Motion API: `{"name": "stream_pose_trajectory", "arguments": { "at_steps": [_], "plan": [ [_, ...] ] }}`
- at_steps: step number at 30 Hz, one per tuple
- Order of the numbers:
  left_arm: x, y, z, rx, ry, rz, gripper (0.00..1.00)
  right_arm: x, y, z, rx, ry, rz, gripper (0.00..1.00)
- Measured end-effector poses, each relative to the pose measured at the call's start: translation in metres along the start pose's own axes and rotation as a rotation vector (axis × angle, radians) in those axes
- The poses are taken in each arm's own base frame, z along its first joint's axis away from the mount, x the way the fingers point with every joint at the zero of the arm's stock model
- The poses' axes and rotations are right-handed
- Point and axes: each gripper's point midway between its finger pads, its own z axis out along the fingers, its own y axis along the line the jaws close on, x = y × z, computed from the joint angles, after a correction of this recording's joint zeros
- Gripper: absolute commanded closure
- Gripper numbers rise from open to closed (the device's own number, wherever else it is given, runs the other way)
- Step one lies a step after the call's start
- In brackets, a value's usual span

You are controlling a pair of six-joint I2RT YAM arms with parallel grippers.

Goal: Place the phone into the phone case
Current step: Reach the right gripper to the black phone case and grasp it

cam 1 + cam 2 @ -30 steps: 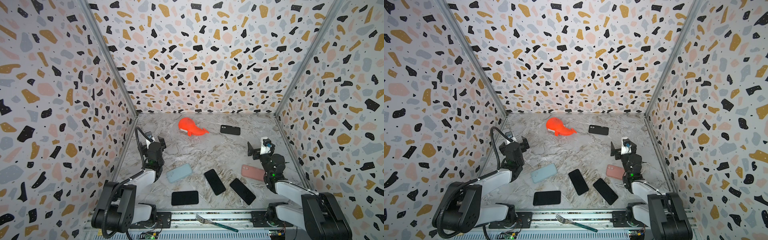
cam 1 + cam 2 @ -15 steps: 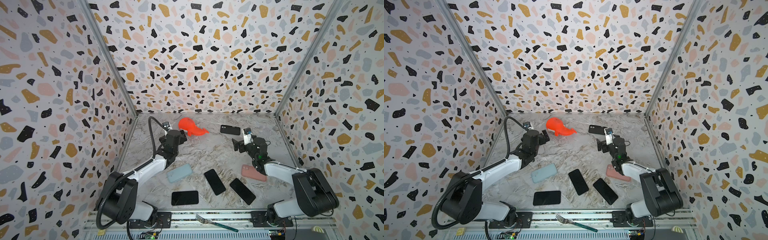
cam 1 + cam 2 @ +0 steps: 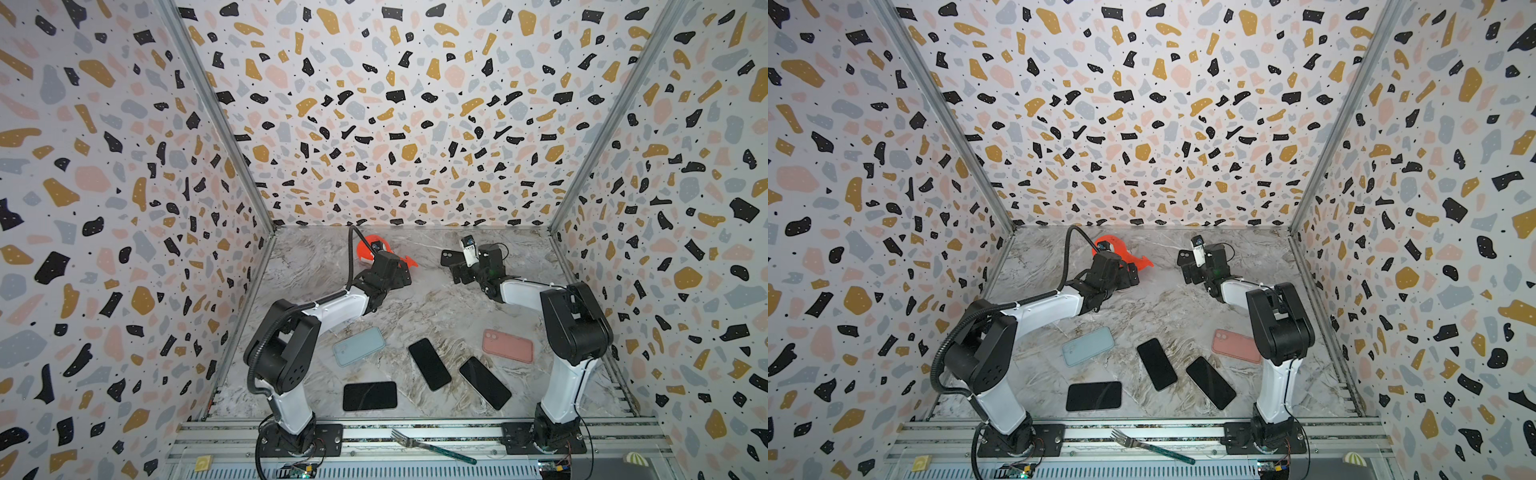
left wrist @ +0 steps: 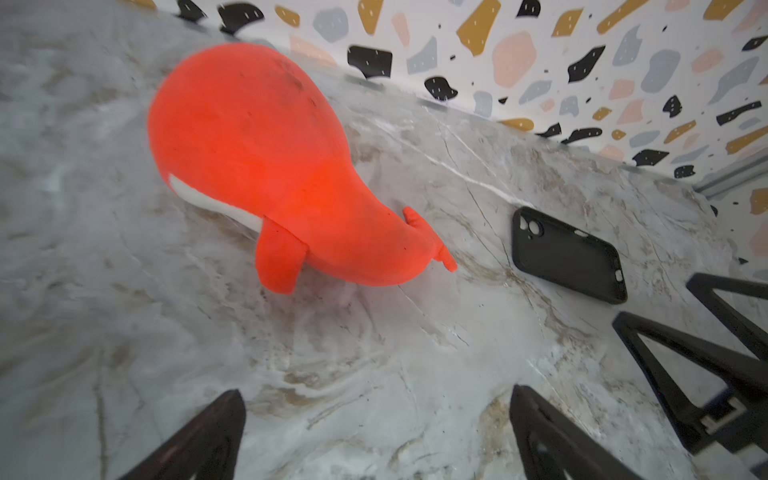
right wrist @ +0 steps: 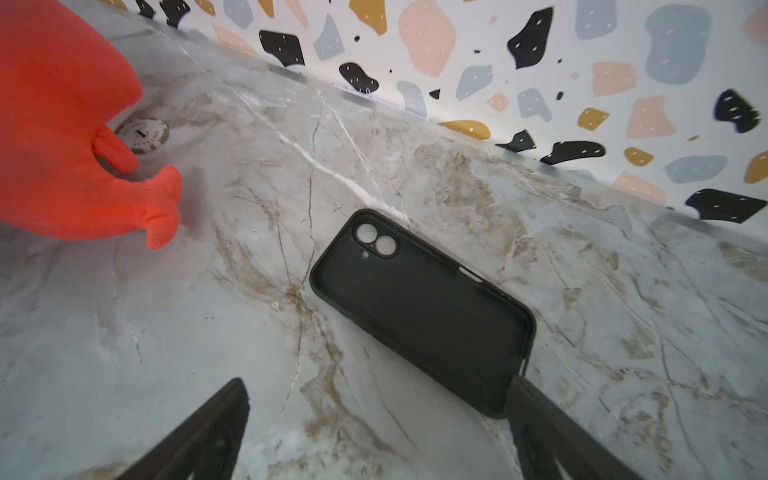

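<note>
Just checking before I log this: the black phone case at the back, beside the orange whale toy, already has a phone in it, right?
Not quite. The black phone case does lie at the back beside the orange whale toy, but it is empty: the right wrist view shows its bare inside and the table through its camera holes.

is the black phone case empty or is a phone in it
Empty: the black case lies open side up, bare inside, tabletop showing through its camera holes.
</note>
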Motion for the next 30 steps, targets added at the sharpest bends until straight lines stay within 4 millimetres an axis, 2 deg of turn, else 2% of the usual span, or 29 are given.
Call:
{"name": "stream_pose_trajectory", "arguments": {
  "at_steps": [6, 14, 21, 26, 30],
  "plan": [
    [0.014, -0.016, 0.013, 0.065, 0.075, -0.011, 0.00, 0.013, -0.010, 0.026, -0.022, 0.098, 0.061, 0.05],
    [0.023, -0.030, 0.012, 0.125, 0.121, -0.021, 0.00, 0.024, -0.047, 0.039, 0.020, 0.169, 0.153, 0.07],
    [0.032, -0.042, 0.010, 0.165, 0.151, -0.021, 0.00, 0.019, -0.076, 0.054, 0.055, 0.186, 0.186, 0.08],
    [0.037, -0.048, 0.008, 0.184, 0.167, -0.017, 0.00, 0.017, -0.091, 0.073, 0.058, 0.206, 0.203, 0.15],
    [0.040, -0.051, 0.007, 0.195, 0.177, -0.016, 0.00, 0.019, -0.094, 0.087, 0.033, 0.232, 0.215, 0.22]
  ]
}}
